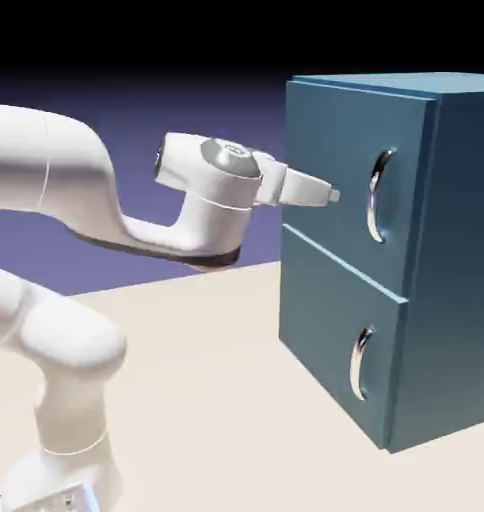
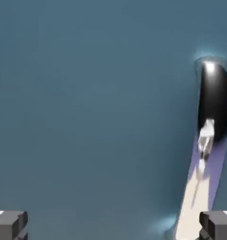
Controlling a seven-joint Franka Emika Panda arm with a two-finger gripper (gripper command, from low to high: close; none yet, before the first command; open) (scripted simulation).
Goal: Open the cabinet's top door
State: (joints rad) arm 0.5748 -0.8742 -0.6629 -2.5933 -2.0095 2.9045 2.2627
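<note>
The cabinet is the biggest thing here, a tall teal-blue box standing on the pale tabletop, just ahead of the claw. Both of its doors sit flush with the front, closed. The top door is the larger upper panel and lies directly in front of the claw; in the hand view its flat blue face fills nearly the whole picture. The lower door is below the claw's level, with its own curved silver handle well beneath the claw.

The white arm is next in size, bent at the elbow and reaching level toward the cabinet, its wrist behind the claw.

The top handle is a curved vertical silver bar, beyond the claw and off to one side of it in the exterior view. In the hand view the handle runs down the picture's right side, shiny and mirror-like, just inside the right fingertip rather than centred in the gap; the left fingertip is far across from it.

The claw is spread wide, with nothing held between its fingers. It points at the top door's face; whether the tips touch the panel cannot be told from either view
</note>
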